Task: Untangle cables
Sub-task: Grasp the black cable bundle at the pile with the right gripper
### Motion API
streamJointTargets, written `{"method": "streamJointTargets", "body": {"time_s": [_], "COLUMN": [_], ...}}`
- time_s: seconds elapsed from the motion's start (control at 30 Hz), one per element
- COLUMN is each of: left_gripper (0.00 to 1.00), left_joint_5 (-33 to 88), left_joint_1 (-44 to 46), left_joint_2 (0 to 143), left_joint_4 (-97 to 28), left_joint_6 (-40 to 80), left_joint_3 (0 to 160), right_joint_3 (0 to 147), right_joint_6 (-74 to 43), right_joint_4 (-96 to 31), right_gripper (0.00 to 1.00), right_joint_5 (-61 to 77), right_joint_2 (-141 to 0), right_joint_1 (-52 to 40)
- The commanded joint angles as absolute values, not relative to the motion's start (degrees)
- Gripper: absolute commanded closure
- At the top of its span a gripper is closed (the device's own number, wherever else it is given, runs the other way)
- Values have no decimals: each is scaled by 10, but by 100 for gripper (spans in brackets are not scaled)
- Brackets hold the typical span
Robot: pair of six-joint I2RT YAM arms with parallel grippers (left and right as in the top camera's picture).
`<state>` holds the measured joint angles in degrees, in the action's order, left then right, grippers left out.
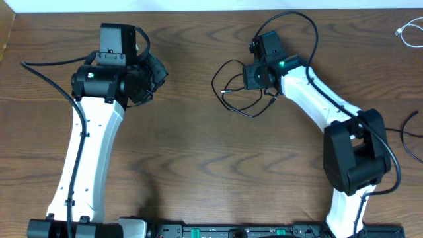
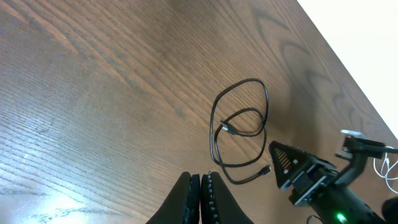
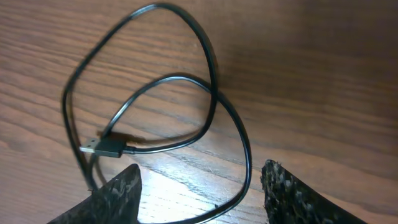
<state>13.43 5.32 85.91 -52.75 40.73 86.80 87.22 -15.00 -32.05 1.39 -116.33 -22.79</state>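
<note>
Grasp step: right hand (image 3: 200, 174) spread astride the looped black cable (image 3: 213, 87), left hand (image 2: 200, 186) pressed together, empty; next calls for pinching one strand and lifting.

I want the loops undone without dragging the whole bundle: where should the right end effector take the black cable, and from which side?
Probably the plug of the black cable: it is thicker than the cord and lies flat on the table inside the loops. Bring the right end effector straight down, fingers either side of it.
</note>
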Motion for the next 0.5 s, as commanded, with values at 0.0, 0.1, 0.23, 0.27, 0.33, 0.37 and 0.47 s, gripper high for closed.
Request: {"method": "streamJointTargets", "body": {"time_s": [0.0,0.1,0.23,0.27,0.33,0.37,0.47], "left_gripper": [92,92,91,91,92,91,92], "left_joint_5": [137,137,137,137,137,137,137], "left_joint_1": [52,52,52,52,52,52,52], "left_joint_2": [855,855,855,855,855,855,855], "left_joint_4": [-531,-531,-531,-531,-531,-532,-536], "left_joint_6": [410,410,410,410,410,410,410], "left_joint_3": [865,865,865,865,865,865,865], "right_joint_3": [921,985,1102,1128,1179,1195,1212], "right_joint_6": [-152,-154,-145,-141,-130,-127,-125], "right_joint_4": [-352,-412,-519,-540,-575,-585,-585], "right_gripper": [43,46,41,40,39,39,45], "right_joint_5": [6,6,6,6,8,8,3], "right_joint_2": [-1189,-1207,-1265,-1281,-1315,-1329,-1360], "right_joint_1": [-224,-218,-211,-210,-210,-210,-210]}}
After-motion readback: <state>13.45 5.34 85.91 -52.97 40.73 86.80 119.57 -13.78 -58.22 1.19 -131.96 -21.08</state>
